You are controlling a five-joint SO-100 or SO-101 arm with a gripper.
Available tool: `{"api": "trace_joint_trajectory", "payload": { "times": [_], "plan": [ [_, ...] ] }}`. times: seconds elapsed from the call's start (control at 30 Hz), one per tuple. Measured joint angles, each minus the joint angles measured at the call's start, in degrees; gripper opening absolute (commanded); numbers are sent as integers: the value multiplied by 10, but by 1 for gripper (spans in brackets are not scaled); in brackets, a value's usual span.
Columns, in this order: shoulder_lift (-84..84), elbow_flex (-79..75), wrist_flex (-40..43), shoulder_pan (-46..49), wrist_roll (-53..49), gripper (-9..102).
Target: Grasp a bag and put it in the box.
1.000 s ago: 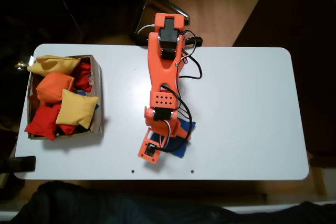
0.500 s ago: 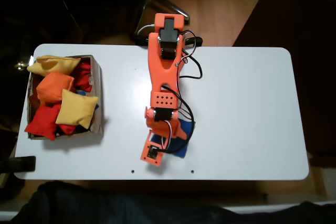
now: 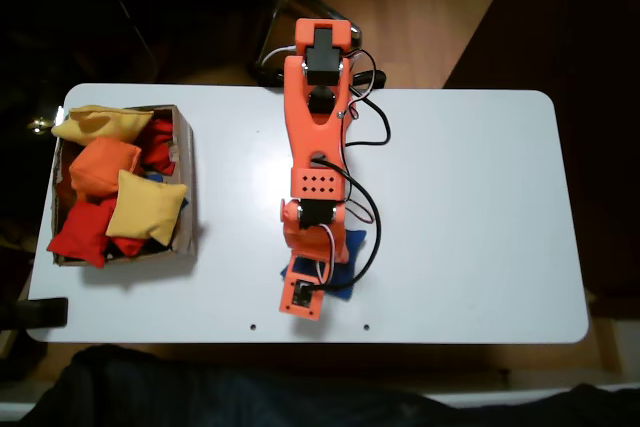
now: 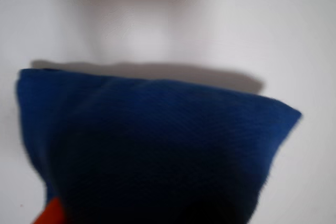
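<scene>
table [image 3: 470,207] white, wide, with box [image 3: 185,187] far left in the fixed view, already heaped with yellow, orange and red bags. orange arm [image 3: 318,147] stretched toward the near edge, over blue bag [image 4: 157,150] lying flat, well apart from the box. state of jaws: cannot tell. best to sink low, pinch the bag's middle, then lift clear before swinging left.

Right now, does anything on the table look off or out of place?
One oddity: the shallow brown cardboard box at the table's left end is overfilled. A yellow fabric bean bag droops over its far rim. The royal-blue square bean bag lies flat under the arm.
</scene>
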Motion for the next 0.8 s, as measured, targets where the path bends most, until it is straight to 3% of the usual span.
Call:
{"api": "trace_joint_trajectory", "payload": {
  "times": [0.2,0.5,0.8],
  "plan": [
    [17,3,0,0,-2,10],
    [51,18,0,19,22,9],
    [96,22,-3,29,116,9]
  ]
}}
